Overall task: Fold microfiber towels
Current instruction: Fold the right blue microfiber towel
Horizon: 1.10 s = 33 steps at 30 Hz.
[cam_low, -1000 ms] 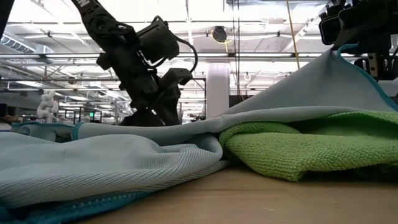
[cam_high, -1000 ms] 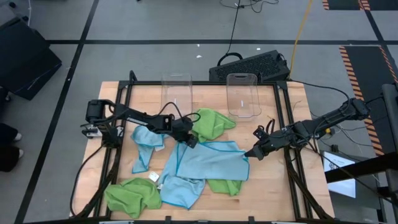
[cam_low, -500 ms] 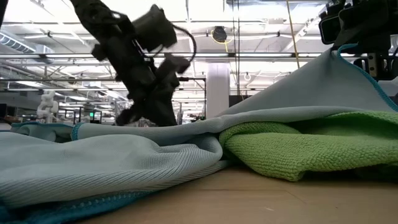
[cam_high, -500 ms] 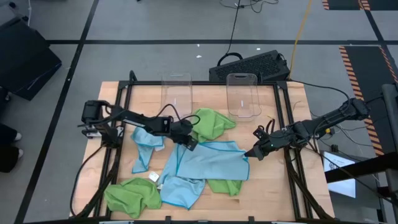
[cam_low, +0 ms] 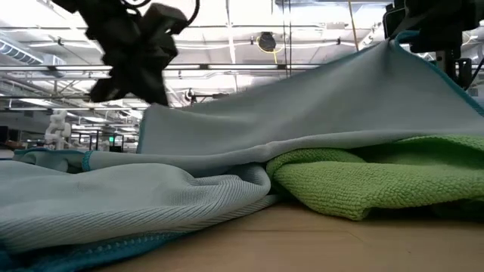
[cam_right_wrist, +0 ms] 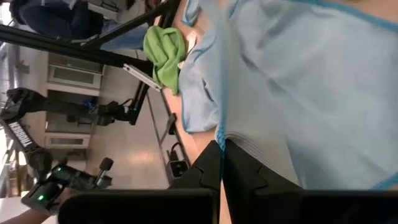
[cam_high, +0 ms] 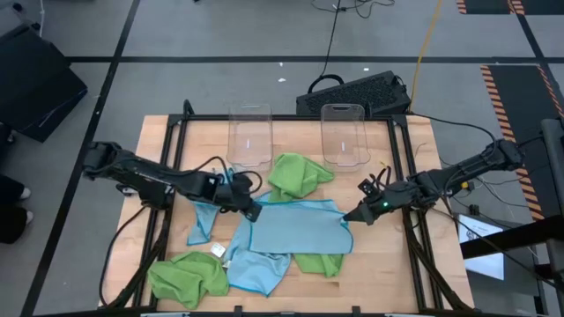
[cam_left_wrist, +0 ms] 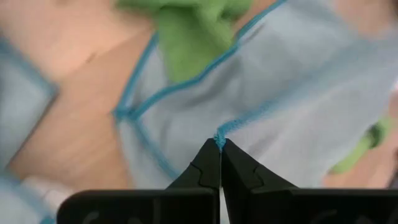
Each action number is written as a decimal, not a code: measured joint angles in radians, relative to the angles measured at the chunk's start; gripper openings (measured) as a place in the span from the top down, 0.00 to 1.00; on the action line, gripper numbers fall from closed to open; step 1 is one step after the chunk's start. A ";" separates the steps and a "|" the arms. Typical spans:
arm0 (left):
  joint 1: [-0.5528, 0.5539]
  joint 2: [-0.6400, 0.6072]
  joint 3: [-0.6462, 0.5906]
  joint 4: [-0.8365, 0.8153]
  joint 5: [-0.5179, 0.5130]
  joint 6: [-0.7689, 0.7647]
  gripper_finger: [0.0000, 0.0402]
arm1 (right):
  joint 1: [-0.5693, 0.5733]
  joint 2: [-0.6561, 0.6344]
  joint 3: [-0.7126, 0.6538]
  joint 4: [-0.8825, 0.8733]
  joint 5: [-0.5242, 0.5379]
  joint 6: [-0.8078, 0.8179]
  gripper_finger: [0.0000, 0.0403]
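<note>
Green towels [cam_high: 300, 174] flank stretched blue towel [cam_high: 300, 231]; clear bins [cam_high: 344, 134] behind.

Light is even and bright from overhead. In the high view the wooden table [cam_high: 291, 132] shows only soft, short shadows and no glare. The low view looks into rows of bright ceiling lights [cam_low: 227, 30], so the dark left arm [cam_low: 128, 45] reads almost as a silhouette and is smeared with motion blur; the nearest blue towel [cam_low: 113, 204] seems slightly out of focus. The left wrist view is blurred throughout beyond the sharp fingers [cam_left_wrist: 208, 171]. The right wrist view is clearer.
</note>
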 joint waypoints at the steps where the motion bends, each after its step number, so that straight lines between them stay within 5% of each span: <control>1: -0.013 0.000 0.000 -0.009 0.000 -0.011 1.00 | -0.009 0.000 0.000 0.000 0.000 -0.006 1.00; 7: -0.091 0.009 0.000 -0.013 -0.005 -0.075 1.00 | -0.056 0.000 0.000 0.003 -0.006 -0.026 1.00; 22: -0.293 -0.060 0.000 0.225 0.015 -0.104 1.00 | -0.060 0.000 0.000 -0.004 -0.275 -0.069 1.00; 28: -0.359 -0.061 0.000 0.325 0.043 -0.127 0.99 | -0.050 0.000 0.000 0.043 -0.454 0.008 1.00; 33: -0.410 -0.061 0.000 0.414 0.059 -0.143 0.99 | -0.010 0.000 0.000 0.196 -0.487 0.109 1.00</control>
